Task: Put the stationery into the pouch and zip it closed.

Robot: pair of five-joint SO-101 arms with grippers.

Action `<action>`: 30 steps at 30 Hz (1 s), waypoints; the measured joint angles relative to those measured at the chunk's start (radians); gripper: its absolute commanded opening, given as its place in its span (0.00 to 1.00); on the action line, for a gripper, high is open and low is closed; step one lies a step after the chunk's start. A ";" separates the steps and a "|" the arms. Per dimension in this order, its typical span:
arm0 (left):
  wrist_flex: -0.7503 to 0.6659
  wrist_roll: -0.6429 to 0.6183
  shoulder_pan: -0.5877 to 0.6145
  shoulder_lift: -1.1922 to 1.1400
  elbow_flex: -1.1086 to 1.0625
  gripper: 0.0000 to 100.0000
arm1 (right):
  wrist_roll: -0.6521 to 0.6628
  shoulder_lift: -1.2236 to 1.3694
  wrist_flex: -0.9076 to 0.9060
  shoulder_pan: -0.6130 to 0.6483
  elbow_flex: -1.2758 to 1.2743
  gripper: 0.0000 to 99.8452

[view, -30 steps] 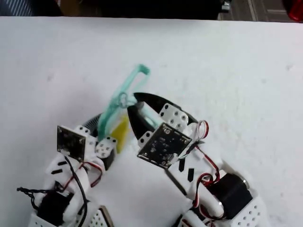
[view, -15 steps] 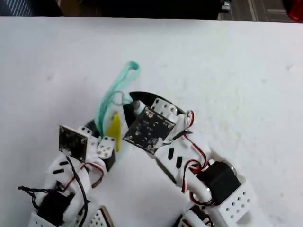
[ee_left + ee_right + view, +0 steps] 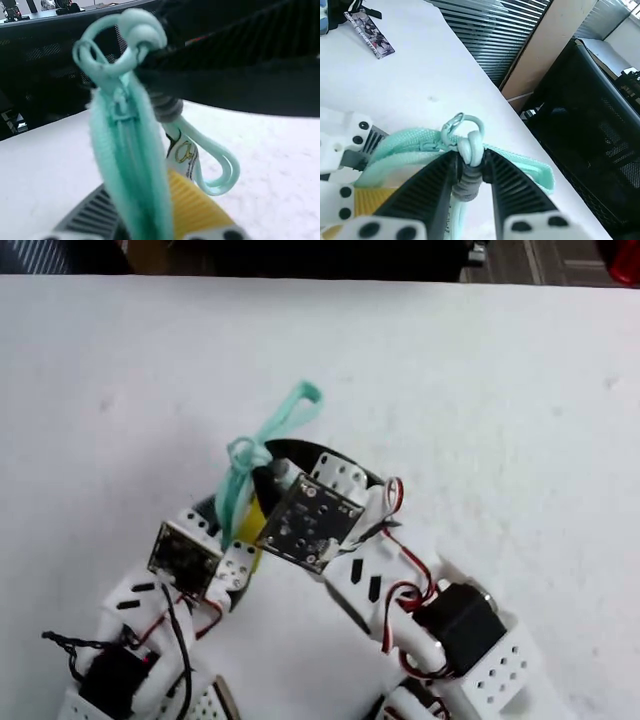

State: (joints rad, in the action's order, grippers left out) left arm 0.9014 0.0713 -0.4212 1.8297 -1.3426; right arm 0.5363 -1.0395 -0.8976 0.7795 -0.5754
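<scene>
Pouch (image 3: 248, 523) stands edge-up between my two arms, my left gripper (image 3: 222, 538) clamped on its near end, my right gripper (image 3: 469, 162) pinching the zipper pull (image 3: 470, 143) at the far end, strap loop (image 3: 290, 412) trailing behind.

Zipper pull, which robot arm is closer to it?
Right. The right end effector is clamped on the zipper pull itself; the left end effector grips the pouch farther along its zipper edge, apart from the pull.
</scene>
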 measured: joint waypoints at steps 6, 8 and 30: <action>0.000 0.012 0.000 0.000 0.000 0.02 | 0.000 0.000 0.000 0.000 0.000 0.02; 0.000 0.020 0.000 0.000 0.000 0.02 | 0.000 0.003 0.000 0.000 0.000 0.02; 0.008 0.046 -0.002 0.002 0.000 0.02 | 0.000 0.005 0.180 -0.115 -0.051 0.02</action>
State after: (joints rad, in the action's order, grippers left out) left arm 0.9091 0.1174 -0.4227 1.8313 -1.3426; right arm 0.5363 -1.0349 -0.7181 0.6644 -0.6260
